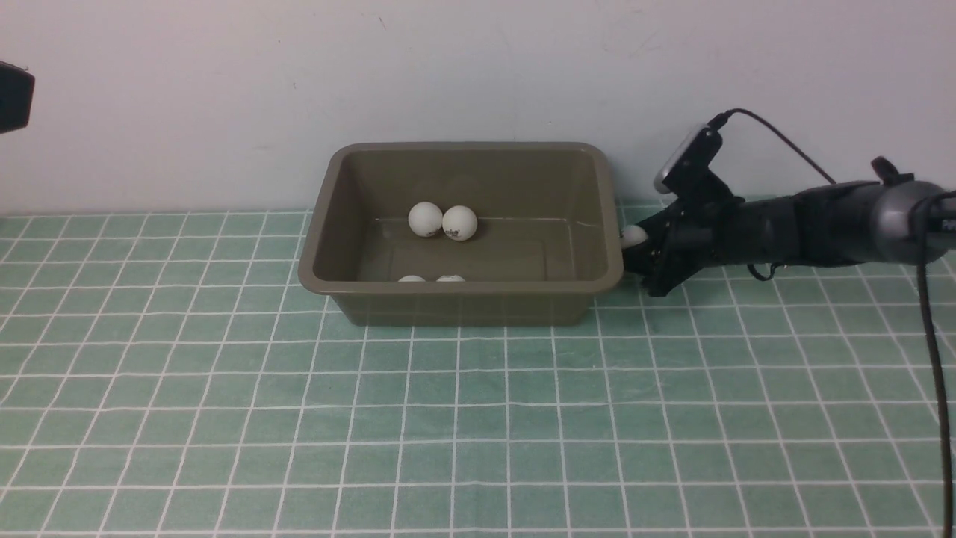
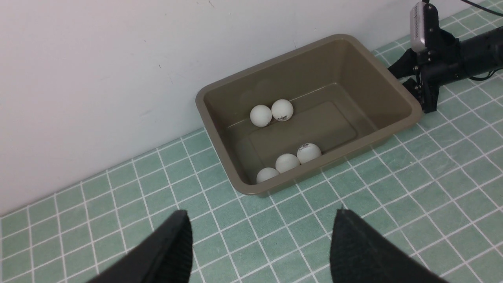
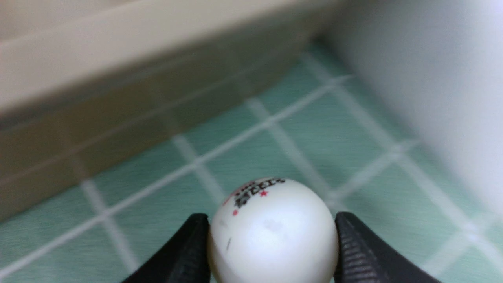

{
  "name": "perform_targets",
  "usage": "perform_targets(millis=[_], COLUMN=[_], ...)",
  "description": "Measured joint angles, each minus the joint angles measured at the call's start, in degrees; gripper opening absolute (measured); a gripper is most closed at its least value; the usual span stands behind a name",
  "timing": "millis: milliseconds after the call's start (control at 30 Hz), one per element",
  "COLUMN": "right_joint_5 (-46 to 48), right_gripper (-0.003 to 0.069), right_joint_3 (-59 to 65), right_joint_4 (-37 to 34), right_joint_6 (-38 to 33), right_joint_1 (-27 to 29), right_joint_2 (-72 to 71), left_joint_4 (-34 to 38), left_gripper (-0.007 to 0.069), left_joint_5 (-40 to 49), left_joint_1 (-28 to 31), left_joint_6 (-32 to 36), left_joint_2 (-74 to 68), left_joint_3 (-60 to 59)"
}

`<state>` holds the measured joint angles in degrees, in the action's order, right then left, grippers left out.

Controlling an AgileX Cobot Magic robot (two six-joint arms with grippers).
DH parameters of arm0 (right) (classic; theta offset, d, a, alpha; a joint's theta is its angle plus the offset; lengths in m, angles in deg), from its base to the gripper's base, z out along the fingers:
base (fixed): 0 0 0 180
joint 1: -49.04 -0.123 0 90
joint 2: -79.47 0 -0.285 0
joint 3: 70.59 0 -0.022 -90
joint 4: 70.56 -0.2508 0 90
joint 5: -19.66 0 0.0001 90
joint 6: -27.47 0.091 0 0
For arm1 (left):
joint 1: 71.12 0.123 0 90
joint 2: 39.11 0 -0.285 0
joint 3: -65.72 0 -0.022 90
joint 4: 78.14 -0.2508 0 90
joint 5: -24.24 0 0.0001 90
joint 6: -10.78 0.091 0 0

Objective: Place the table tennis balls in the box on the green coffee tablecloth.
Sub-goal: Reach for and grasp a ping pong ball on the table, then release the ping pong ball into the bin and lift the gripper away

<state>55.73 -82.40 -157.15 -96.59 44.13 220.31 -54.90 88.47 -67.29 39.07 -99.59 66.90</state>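
Note:
The olive-brown box stands at the back of the green coffee tablecloth, close to the wall. Several white table tennis balls lie in it, two by its far wall and three by its near wall. My right gripper is low beside the box's right side, shut on one more ball. In the right wrist view both fingers press that printed ball, just above the cloth, with the box wall alongside. My left gripper hangs open over the cloth in front of the box, nothing between its fingers.
A white wall runs right behind the box. The right arm reaches in from the right edge, and its black cable hangs down there. A dark object shows at the upper left edge.

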Motion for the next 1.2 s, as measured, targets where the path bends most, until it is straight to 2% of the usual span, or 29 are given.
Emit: perform_targets(millis=[200,267,433,533,700,800,900,967,1067,1200], right_joint_5=[2.7,10.3,25.0,26.0,20.7,14.3,8.7,7.0,3.7,-4.1], right_gripper=[0.0362,0.0362,0.0362,0.0362,0.0362,0.0423,0.0560,0.0593,0.0608,0.0582], right_joint_3=[0.0,0.0,-0.1,-0.1,-0.1,-0.1,-0.1,-0.1,0.3,0.3], right_joint_4=[-0.1,1.1,3.0,7.2,14.1,14.1,9.7,6.2,1.2,2.7], right_joint_6=[5.1,8.9,17.3,20.0,23.9,26.3,27.3,25.8,21.0,20.5], right_joint_1=[3.3,4.0,0.8,-1.8,-5.4,-6.7,-6.7,-6.7,-5.7,-1.4], right_joint_2=[-4.6,-8.4,-11.5,-11.5,-11.4,-11.0,-10.9,-11.5,-16.1,-28.0], left_joint_4=[0.0,0.0,0.0,0.0,0.0,0.0,0.0,0.2,0.4,0.4], left_gripper=[0.0426,0.0426,0.0426,0.0426,0.0426,0.0426,0.0426,0.0426,0.0426,0.0426], left_joint_5=[0.0,0.0,0.0,0.0,0.1,0.3,0.4,0.4,0.4,0.4], left_joint_1=[0.0,0.0,0.0,0.0,0.0,0.0,0.0,0.0,0.0,0.0], left_joint_6=[0.0,0.0,0.5,0.7,0.7,0.7,1.0,1.0,1.1,1.1], left_joint_2=[0.0,0.0,0.0,0.0,0.0,0.0,0.0,0.0,0.0,0.0], left_joint_3=[0.0,0.0,0.0,0.0,0.0,0.0,0.0,0.0,0.0,0.0])
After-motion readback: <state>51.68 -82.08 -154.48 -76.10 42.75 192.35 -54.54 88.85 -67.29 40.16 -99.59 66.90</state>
